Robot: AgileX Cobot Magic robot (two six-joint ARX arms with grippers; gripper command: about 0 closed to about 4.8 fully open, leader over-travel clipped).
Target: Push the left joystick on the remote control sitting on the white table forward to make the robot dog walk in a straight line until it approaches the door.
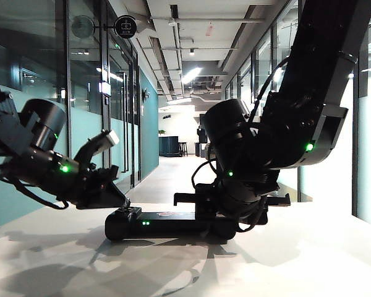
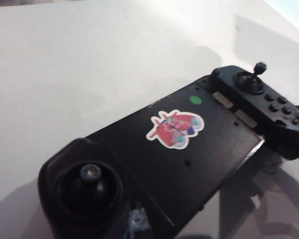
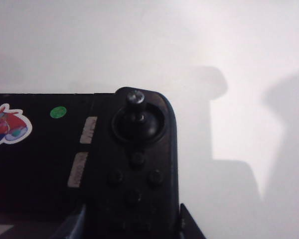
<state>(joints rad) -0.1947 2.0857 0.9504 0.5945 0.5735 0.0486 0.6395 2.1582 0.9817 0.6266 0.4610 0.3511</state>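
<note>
A long glass-walled corridor stretches behind the white table (image 1: 309, 260), and no robot dog is visible in it. The remote control (image 1: 167, 223) lies flat on the table between the 2 arms. The right gripper (image 3: 132, 226) sits at the controller's right handle, its jaws part-open on either side of that handle; whether they squeeze it I cannot tell. The left gripper (image 1: 108, 185) hangs just above the controller's left handle, over the left joystick (image 2: 89, 174); its jaws are fully shut. To do the push well, I judge the left fingertip should settle on the stick's round tip, then press straight forward without sideways drift.
</note>
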